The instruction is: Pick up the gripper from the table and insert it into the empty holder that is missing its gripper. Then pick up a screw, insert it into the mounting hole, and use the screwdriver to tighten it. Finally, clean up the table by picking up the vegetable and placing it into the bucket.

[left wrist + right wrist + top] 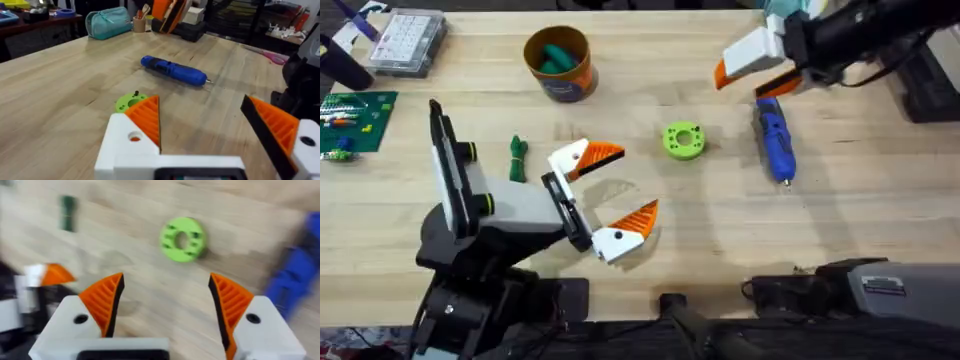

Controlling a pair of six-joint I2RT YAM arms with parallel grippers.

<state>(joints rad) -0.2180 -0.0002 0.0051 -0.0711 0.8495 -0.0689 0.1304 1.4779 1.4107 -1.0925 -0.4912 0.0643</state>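
Note:
My left gripper (638, 180) is open over the table's (740, 210) middle. Both of its white brackets carry an orange ribbed finger (147, 117). The mounting hole (135, 137) in the bracket (570, 160) farther from the bases shows orange inside. At the back right, my right gripper (745, 82) hangs open and empty just behind the blue screwdriver (775, 140), which lies flat. The dark-green vegetable (517, 158) lies left of the left gripper. At the back stands the orange bucket (560, 80), holding teal pieces. A small dark screw-like bit (136, 93) stands on the lime disc.
A lime-green disc (683, 140) with a hole lies between the left gripper and the screwdriver. A clear parts box (408, 42) and a green circuit board (350, 120) sit at the far left. The right wrist view shows the disc (182, 239) and screwdriver (295, 280) below it.

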